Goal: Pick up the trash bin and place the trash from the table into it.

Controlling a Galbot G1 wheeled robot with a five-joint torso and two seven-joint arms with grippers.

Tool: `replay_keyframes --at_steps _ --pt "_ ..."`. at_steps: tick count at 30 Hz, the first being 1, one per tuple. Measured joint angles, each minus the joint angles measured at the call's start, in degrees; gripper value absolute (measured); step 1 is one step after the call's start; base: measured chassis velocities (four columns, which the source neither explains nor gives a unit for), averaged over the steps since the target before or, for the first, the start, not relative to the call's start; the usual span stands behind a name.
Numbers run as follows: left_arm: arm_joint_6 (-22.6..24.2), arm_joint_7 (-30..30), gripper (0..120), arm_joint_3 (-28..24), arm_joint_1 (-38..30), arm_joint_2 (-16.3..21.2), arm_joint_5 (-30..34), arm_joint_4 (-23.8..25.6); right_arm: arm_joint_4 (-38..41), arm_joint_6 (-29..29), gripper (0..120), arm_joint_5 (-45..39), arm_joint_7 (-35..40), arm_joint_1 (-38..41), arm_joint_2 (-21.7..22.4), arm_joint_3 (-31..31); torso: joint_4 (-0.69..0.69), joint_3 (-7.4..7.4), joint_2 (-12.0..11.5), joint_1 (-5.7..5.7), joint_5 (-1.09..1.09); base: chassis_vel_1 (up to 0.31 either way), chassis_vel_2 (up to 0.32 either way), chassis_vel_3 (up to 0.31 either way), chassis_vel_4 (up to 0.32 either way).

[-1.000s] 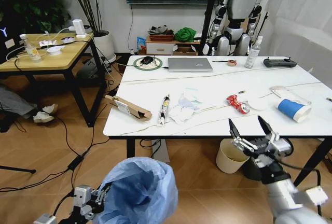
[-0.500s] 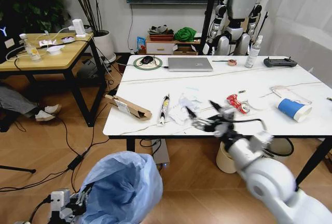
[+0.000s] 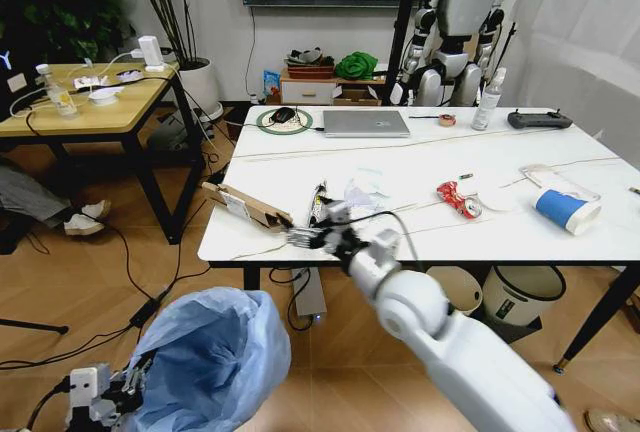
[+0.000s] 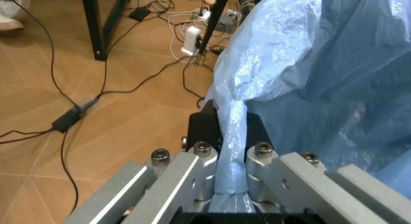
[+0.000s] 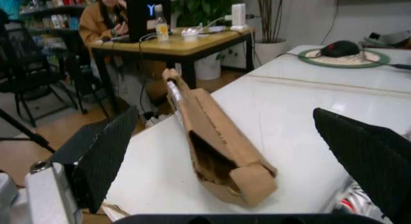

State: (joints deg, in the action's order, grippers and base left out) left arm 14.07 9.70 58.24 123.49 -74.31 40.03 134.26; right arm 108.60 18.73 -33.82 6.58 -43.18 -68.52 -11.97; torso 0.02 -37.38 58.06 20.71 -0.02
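— Where is the trash bin [image 3: 205, 364] hanging?

— Low, left gripper [image 4: 229, 159] pinching its crinkly blue bag.

— And the right gripper [image 3: 312, 234]?

— Spreading wide before the torn, seemingly empty cardboard box [image 5: 217, 146] on the marble table [image 3: 420, 167].

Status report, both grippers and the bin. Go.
Left gripper shut on trash bin liner, bin held low beside table. Right gripper open, at cardboard box, not gripping. Nothing in the way.

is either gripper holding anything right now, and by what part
The left gripper holds the trash bin by a bunched fold of its blue bag. The right gripper is open just short of the cardboard box, holding nothing.
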Motion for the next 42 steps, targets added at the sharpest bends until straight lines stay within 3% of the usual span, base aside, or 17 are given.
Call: replay_keyframes --at_steps 17,33,35,42 --pt "0.21 0.03 0 -0.25 -0.06 -1.45 -0.02 0.85 -6.86 -0.35 97 1.84 -2.18 5.00 -4.83 -4.12 -0.01 0.04 -0.06 -0.03 0.02 0.000 0.000 0.000 0.000" --pt "0.40 -0.08 0 -0.13 -0.48 -0.41 0.91 0.64 -11.19 -1.27 38 3.91 -3.24 5.42 -6.58 -5.01 -0.02 0.05 -0.09 -0.04 0.02 0.000 0.000 0.000 0.000" --pt "0.40 -0.09 0 -0.13 -0.50 -0.38 0.94 0.62 -11.22 -1.27 36 3.93 -3.25 5.43 -6.58 -5.03 -0.02 0.06 -0.09 -0.04 0.02 0.000 0.000 0.000 0.000" --pt "0.61 -0.15 0 -0.13 -1.04 0.31 1.30 0.09 -11.88 -1.51 4 4.76 -3.70 5.14 -6.47 -5.40 -0.02 0.06 -0.10 -0.05 0.02 0.000 0.000 0.000 0.000"
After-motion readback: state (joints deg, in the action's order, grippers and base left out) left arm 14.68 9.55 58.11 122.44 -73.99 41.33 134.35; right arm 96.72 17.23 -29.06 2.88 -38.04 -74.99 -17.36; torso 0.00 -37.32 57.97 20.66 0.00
